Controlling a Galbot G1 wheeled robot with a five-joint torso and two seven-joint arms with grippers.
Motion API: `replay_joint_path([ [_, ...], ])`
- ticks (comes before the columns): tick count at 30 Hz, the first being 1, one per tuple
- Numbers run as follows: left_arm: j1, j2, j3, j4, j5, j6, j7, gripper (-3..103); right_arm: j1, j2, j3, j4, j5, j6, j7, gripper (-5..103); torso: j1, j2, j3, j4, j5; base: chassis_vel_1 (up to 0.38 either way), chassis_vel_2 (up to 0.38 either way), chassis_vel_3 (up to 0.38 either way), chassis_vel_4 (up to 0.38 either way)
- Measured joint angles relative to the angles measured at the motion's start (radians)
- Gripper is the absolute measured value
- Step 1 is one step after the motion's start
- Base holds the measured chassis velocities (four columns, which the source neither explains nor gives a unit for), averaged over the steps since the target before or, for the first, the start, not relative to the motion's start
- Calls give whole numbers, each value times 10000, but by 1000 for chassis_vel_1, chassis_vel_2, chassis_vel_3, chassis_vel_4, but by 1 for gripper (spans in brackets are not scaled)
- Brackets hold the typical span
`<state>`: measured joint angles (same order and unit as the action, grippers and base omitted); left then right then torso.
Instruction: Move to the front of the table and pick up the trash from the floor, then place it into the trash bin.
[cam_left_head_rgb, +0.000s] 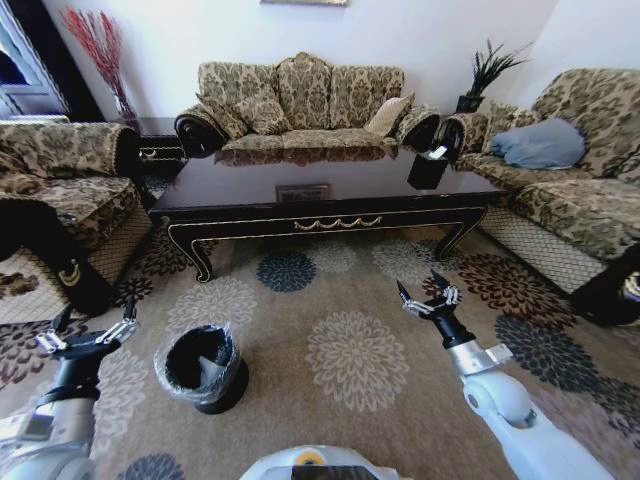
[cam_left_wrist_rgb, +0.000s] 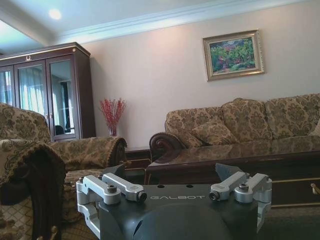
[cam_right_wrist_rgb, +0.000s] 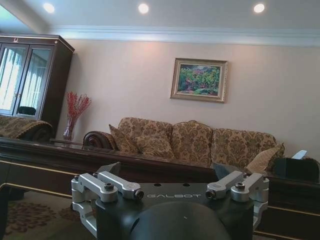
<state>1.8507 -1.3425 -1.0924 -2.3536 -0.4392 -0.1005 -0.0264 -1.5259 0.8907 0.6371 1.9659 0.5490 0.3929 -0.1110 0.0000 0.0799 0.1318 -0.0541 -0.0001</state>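
The one word that can be read is "GALBOT", in pale capital letters on the dark housing of the left gripper (cam_left_wrist_rgb: 175, 187) in the left wrist view, and the same word on the dark housing of the right gripper (cam_right_wrist_rgb: 169, 186) in the right wrist view. No other writing, number or sign is legible.

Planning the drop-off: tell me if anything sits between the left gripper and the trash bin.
Nothing visible does. The left gripper hangs open above the floor, and the trash bin stands just beside it toward the robot's middle, with only bare patterned carpet between them. The right gripper is open farther off.
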Motion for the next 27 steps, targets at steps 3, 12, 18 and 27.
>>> replay_joint_path([
  [3,-9,3,97,1,44,15,-1,100,-49,18,7,-32,1,34,-81,100,1,0,1,1,0,179,-167,-166,160],
  [12,-15,108,113,120,59,54,-17,100,-141,106,-156,-317,-50,206,-497,100,-1,1,-3,-1,0,259,-261,-250,243],
  [18,-39,110,137,181,58,54,-20,100,-91,108,-270,-460,-89,234,-569,100,-1,1,-2,1,-3,201,-193,-196,189],
  [27,-72,106,154,239,48,55,-23,100,-45,78,-373,-589,-106,263,-616,100,0,0,-1,0,4,163,-158,-156,152],
])
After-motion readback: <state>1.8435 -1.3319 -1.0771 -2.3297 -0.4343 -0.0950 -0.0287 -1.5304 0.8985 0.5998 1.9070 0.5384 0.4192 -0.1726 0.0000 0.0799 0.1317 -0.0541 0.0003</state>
